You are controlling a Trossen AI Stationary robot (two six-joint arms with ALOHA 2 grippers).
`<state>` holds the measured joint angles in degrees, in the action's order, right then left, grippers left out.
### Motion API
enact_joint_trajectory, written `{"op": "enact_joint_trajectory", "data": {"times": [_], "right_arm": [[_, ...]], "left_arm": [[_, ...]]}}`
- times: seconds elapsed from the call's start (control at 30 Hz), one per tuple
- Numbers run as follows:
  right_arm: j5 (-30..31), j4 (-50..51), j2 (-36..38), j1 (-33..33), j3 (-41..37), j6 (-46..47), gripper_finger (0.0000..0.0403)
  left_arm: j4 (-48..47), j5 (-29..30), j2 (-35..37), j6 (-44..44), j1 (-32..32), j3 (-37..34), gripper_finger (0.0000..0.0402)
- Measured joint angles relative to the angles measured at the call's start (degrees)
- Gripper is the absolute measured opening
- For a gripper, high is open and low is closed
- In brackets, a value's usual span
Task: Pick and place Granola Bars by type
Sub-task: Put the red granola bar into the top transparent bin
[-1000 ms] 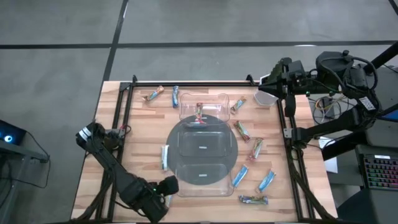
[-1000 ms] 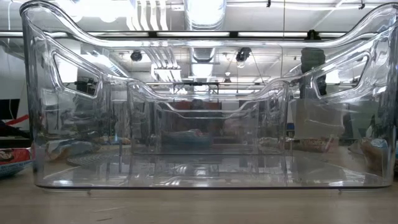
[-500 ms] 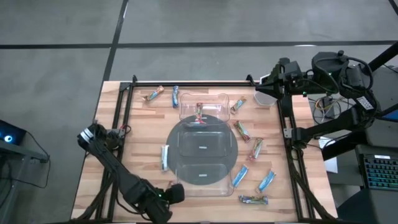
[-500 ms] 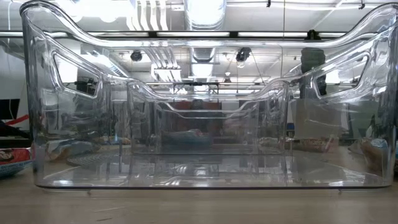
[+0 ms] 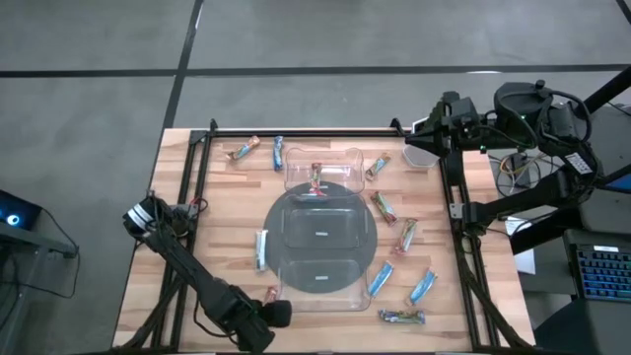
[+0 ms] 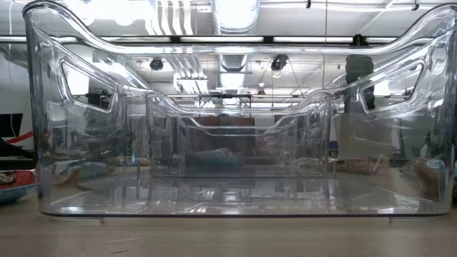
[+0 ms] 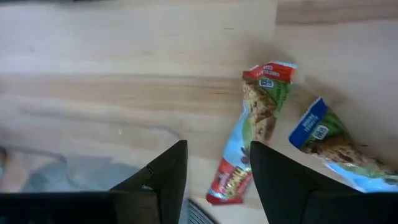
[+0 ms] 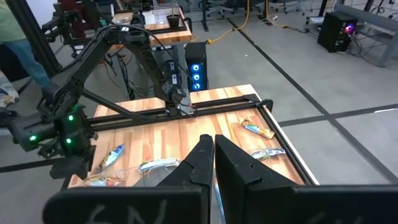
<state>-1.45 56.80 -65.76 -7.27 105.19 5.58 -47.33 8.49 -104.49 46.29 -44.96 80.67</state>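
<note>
Near table's front edge, left gripper [image 7: 214,180] open over a red-and-green granola bar [image 7: 249,134]; label unreadable. Blue-ended bar [image 7: 329,146] just beside. Right gripper [image 8: 213,155] closed, parked at far-right corner.

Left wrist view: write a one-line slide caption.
Open left gripper poised over a red-ended granola bar, a blue-ended bar beside it.

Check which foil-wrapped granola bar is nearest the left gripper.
The red-and-green-wrapped bar, lying just ahead of the open left gripper, in line with its gap. The blue-and-green-wrapped bar beside it lies off-line.
</note>
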Motion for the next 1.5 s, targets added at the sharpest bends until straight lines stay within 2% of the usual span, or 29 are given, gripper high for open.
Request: {"op": "enact_joint_trajectory", "data": {"times": [0.53,0.93,1.27,1.5], "right_arm": [[0.02,-0.02,0.0,0.0,0.0,0.28,0.0008],[0.09,-0.02,-0.02,0.0,0.0,1.58,0.0008],[0.09,-0.04,-0.02,0.0,0.0,2.6,0.0009],[0.09,-0.07,-0.02,0.0,0.0,2.38,0.0008]], "left_arm": [[10.91,-1.9,0.0,13.48,-1.63,-2.72,0.0158],[11.86,-0.41,0.0,14.37,-1.63,-11.27,0.0158],[16.98,-0.26,0.02,13.68,-1.63,-13.16,0.0158],[16.89,-0.29,-1.78,13.18,-1.49,-14.45,0.0158]]}}
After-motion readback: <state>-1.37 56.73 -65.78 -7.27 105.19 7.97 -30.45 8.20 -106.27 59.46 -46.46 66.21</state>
